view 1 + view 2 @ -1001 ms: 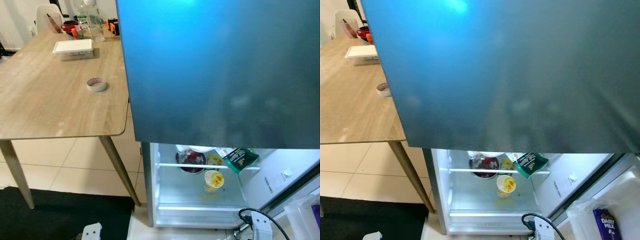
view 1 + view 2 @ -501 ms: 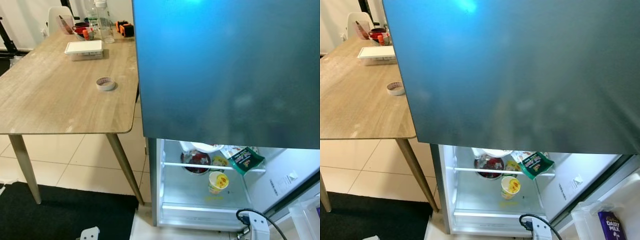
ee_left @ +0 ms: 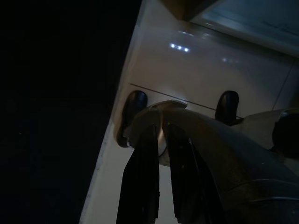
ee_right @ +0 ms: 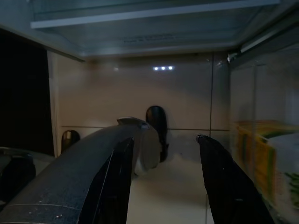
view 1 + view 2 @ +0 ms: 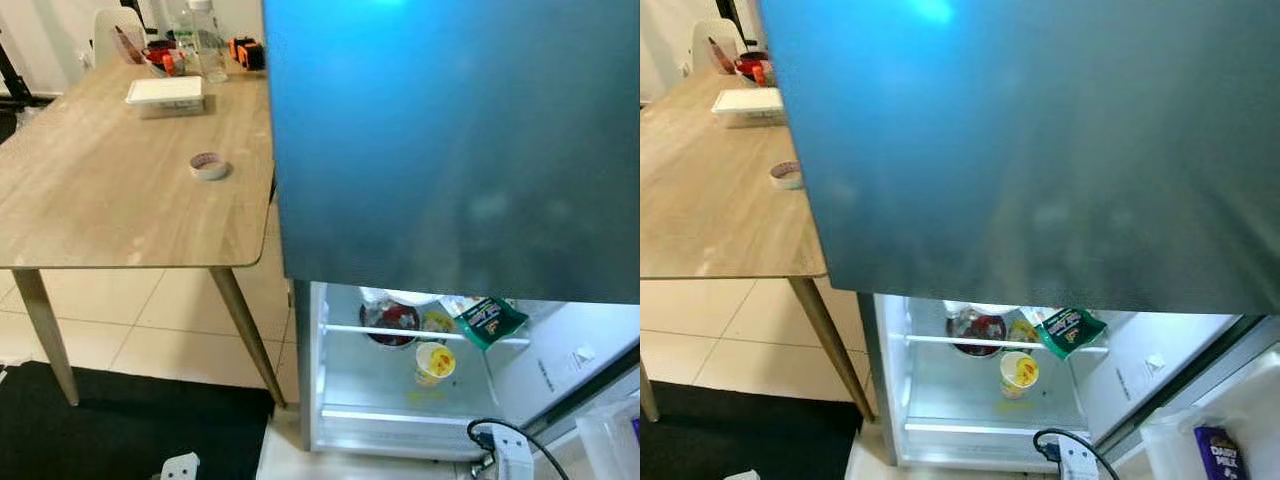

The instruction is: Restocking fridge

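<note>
Open fridge seen beside the wooden worktop.
A yellow cup stands on its lower shelf; the left gripper fingers are closed, the right gripper fingers parted, both low over floor tiles.

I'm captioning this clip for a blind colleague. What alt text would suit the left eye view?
An open fridge compartment, lit inside, sits low under a large dark blue door panel; it holds a dark bowl, a yellow cup and a green packet. To the left stands a wooden table with a tape roll and a white container.
</note>
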`<state>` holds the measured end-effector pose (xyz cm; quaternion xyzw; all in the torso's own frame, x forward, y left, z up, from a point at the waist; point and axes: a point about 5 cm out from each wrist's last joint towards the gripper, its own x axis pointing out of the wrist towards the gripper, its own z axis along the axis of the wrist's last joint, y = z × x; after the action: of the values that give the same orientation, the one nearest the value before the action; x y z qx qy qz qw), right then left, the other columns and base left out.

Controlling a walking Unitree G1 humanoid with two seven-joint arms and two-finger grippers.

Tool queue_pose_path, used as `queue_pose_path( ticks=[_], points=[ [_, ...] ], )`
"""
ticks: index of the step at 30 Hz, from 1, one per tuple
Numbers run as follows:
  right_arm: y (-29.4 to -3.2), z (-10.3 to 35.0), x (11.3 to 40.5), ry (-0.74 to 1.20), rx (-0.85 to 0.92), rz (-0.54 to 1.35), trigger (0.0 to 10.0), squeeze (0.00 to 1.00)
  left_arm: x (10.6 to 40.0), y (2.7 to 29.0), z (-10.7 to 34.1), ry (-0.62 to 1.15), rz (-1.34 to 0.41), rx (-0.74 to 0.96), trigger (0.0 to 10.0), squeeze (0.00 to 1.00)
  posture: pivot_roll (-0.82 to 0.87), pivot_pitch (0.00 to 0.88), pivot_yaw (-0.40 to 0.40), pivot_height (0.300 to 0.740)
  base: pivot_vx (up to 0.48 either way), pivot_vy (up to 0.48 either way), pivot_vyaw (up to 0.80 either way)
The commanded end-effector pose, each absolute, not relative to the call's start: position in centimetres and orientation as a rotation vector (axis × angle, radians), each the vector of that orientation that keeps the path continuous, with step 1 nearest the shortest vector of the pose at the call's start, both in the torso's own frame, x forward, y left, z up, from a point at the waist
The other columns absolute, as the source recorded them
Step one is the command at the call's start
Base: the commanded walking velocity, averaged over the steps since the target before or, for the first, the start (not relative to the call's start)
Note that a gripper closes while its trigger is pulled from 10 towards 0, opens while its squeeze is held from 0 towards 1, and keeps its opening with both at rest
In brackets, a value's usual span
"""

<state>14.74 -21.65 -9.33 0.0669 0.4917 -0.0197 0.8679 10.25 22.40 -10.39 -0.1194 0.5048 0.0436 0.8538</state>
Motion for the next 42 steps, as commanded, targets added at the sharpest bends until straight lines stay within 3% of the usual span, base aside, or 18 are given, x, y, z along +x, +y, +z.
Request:
queue_pose_path(
  ticks=[1,15,25,42],
  points=[
    [-21.84,-9.41,14.46,1.042,0.142,-0.051,10.0,0.0,10.05,22.64,-10.41,1.07,0.097,-0.237,10.0,0.0,0.02,0.01,-0.059,0.74,0.0,-0.3,0.0],
    [-21.92,-9.46,14.28,1.048,0.136,-0.05,10.0,0.0,10.07,22.59,-10.41,1.07,0.088,-0.233,10.0,0.0,0.01,0.008,-0.057,0.74,0.0,0.0,0.0],
    [-21.91,-9.46,14.3,1.046,0.136,-0.05,10.0,0.0,10.3,22.24,-10.42,1.07,0.075,-0.248,10.0,0.0,0.01,0.004,-0.058,0.74,0.0,-0.447,0.0],
    [-21.81,-9.45,14.38,1.044,0.14,-0.049,10.0,0.0,10.45,22.37,-10.39,1.074,0.086,-0.242,10.0,0.0,0.01,0.005,-0.057,0.74,0.0,0.0,0.0]
  ],
)
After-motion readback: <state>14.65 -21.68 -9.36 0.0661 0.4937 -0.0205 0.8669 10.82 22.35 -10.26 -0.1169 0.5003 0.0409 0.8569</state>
